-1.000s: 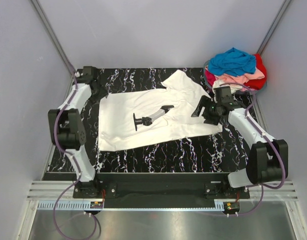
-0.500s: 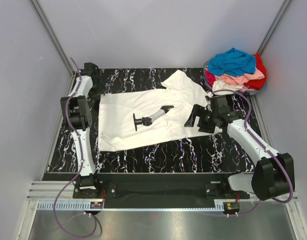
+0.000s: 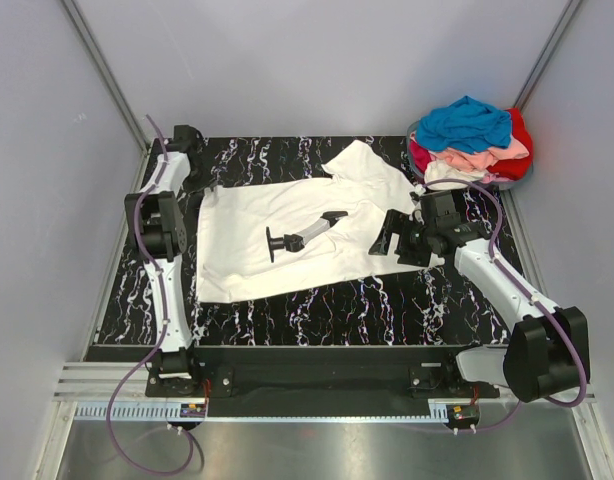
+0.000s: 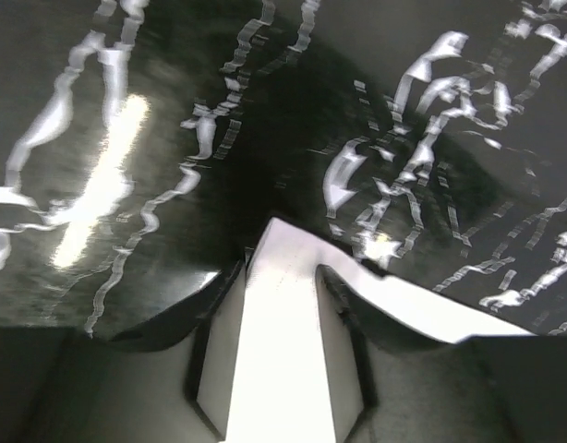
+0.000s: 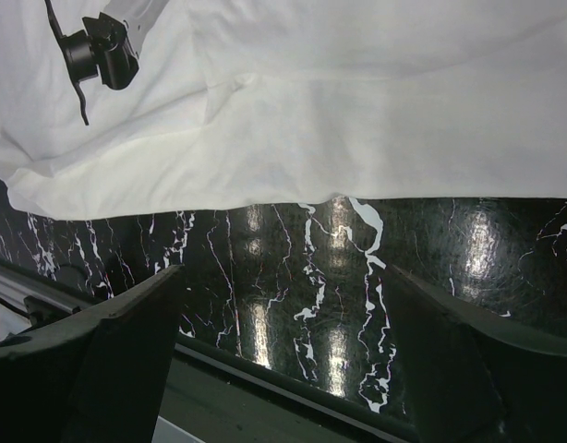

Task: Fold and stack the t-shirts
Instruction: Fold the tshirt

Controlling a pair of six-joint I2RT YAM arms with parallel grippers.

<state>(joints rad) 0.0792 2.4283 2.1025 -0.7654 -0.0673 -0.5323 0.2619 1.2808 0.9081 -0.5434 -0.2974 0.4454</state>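
The printed cream-white cotton t-shirt [image 3: 247, 215] lay flat on the black marbled desk [image 3: 387, 300], marble showing along the near edge. The left fingers [image 4: 210, 323] were closing on its far-left corner; the right fingers [image 5: 108, 360] gaped empty over its right edge.

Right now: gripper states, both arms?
left gripper: closing on a corner of the white t-shirt.
right gripper: open, holding nothing.
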